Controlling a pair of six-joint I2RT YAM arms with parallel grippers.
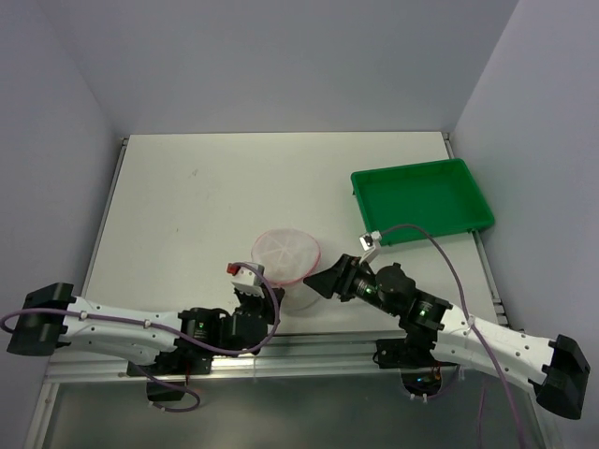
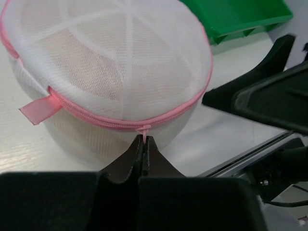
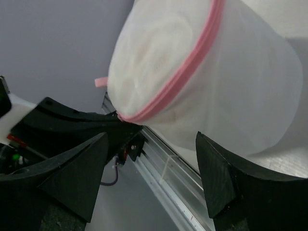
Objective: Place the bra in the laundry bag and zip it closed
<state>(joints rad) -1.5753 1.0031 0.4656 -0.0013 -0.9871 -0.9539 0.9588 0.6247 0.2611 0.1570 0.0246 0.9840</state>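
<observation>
The laundry bag (image 1: 285, 257) is a white mesh dome with a pink zipper band and stands near the table's front edge. It fills the left wrist view (image 2: 106, 62) and the right wrist view (image 3: 211, 72). A tan shape, the bra (image 2: 91, 57), shows faintly through the mesh. My left gripper (image 2: 144, 140) is shut on the pink zipper pull (image 2: 143, 131) at the bag's near side. My right gripper (image 3: 151, 178) is open just to the right of the bag, touching nothing.
A green plastic tray (image 1: 421, 198) stands at the table's right side. A pink fabric loop (image 2: 39, 109) sticks out of the bag's left side. The metal rail of the table's front edge (image 3: 168, 168) runs below the bag.
</observation>
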